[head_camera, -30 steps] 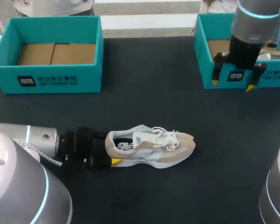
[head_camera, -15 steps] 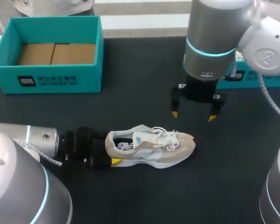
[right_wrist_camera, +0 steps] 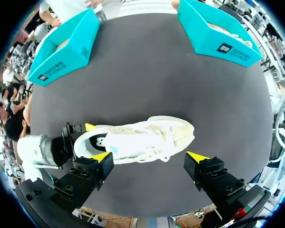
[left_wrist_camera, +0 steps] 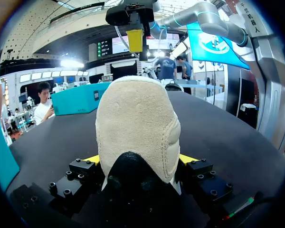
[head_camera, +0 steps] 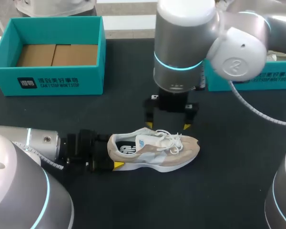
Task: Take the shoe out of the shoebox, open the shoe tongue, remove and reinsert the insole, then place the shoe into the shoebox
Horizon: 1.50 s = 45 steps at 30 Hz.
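A beige and white sneaker [head_camera: 155, 149] lies on its sole in the middle of the black table [head_camera: 229, 171], toe to the right. My left gripper [head_camera: 113, 152] lies low at its heel. In the left wrist view the suede heel [left_wrist_camera: 135, 128] sits between the yellow fingertips [left_wrist_camera: 91, 159], which press it from both sides. My right gripper [head_camera: 167, 125] hangs open just above and behind the laces, pointing down. In the right wrist view the sneaker [right_wrist_camera: 137, 138] lies ahead of the open right gripper [right_wrist_camera: 148, 159], apart from its fingers.
A teal shoebox [head_camera: 47, 81] with a bare cardboard floor stands at the back left. A second teal shoebox [head_camera: 271, 76] at the back right is mostly hidden behind my right arm; the right wrist view shows this box [right_wrist_camera: 213, 35] with something pale inside.
My right arm has swung from over the back-right shoebox leftward and toward the front, and now hangs over the sneaker. The left gripper and the sneaker have stayed put.
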Each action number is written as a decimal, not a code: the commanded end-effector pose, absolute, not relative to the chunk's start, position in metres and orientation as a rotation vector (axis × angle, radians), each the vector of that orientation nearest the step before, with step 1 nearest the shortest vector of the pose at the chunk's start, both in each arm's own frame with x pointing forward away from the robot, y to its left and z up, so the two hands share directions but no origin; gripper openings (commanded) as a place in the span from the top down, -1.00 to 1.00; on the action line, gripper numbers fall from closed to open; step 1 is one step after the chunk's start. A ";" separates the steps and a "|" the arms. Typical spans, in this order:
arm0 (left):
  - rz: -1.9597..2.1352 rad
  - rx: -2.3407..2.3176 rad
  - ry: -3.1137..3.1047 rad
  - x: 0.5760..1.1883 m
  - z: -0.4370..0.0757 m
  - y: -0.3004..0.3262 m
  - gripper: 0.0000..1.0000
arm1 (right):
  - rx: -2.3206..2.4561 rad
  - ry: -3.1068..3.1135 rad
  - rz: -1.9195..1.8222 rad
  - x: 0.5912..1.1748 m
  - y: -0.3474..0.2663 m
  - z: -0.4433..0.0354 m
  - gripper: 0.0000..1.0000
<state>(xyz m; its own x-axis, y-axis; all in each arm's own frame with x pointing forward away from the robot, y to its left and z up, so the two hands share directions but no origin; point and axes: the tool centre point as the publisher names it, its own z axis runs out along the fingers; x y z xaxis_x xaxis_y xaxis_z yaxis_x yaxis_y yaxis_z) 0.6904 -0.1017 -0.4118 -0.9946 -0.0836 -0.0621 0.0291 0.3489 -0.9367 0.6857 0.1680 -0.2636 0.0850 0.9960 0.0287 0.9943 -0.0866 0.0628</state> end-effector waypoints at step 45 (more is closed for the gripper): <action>-1.734 -0.053 2.496 0.689 -0.414 -0.102 1.00 | 2.296 1.881 0.037 0.670 0.243 -0.295 -1.00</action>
<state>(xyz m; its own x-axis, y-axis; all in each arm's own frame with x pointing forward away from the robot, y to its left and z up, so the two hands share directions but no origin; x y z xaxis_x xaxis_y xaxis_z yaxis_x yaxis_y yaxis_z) 0.6904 -0.1017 -0.4118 -0.9946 -0.0837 -0.0621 0.0291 0.3489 -0.9367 0.6765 0.2339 -0.2931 -0.0066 0.9997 -0.0229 0.9957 0.0087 0.0918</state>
